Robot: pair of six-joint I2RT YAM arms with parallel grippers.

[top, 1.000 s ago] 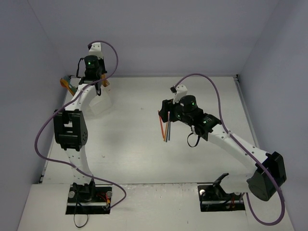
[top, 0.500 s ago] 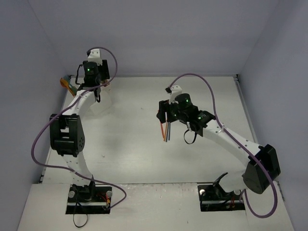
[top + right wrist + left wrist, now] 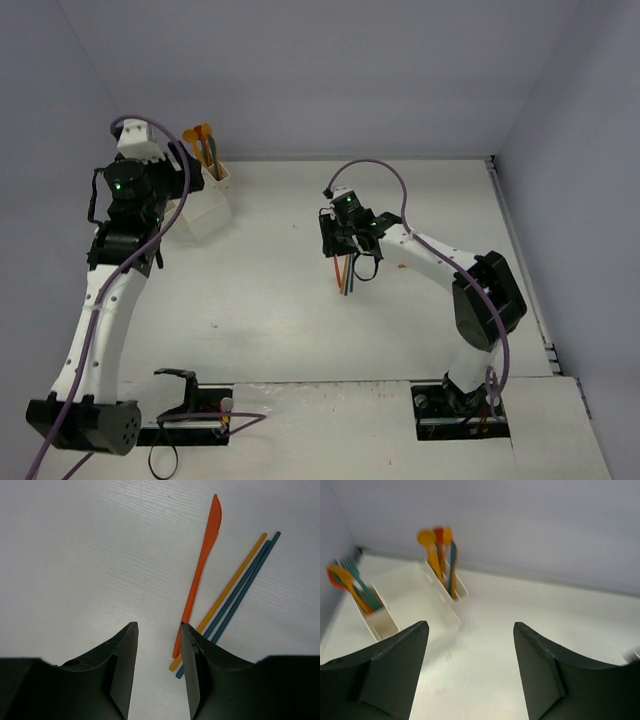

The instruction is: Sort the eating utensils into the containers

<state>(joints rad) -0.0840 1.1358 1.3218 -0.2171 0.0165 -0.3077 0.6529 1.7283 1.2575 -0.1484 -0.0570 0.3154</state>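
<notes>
Right gripper (image 3: pixel 157 630) hovers, jaws narrow and empty, over the orange knife (image 3: pixel 202 565), well right of the bins (image 3: pixel 415 587). It should probably center on the handle and skip the sticks (image 3: pixel 234 578) touching it. Left gripper (image 3: pixel 470 630) gapes wide, empty.

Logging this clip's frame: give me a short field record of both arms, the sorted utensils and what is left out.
left gripper: open, empty, facing the organizer
right gripper: open, empty, above the table
sorted: forks and a spoon in one end bin, spoons and a blue knife in the other
unsorted: orange knife, orange stick, two blue sticks, lying together
nearest target: orange knife, beside the right fingers, not between them
</notes>
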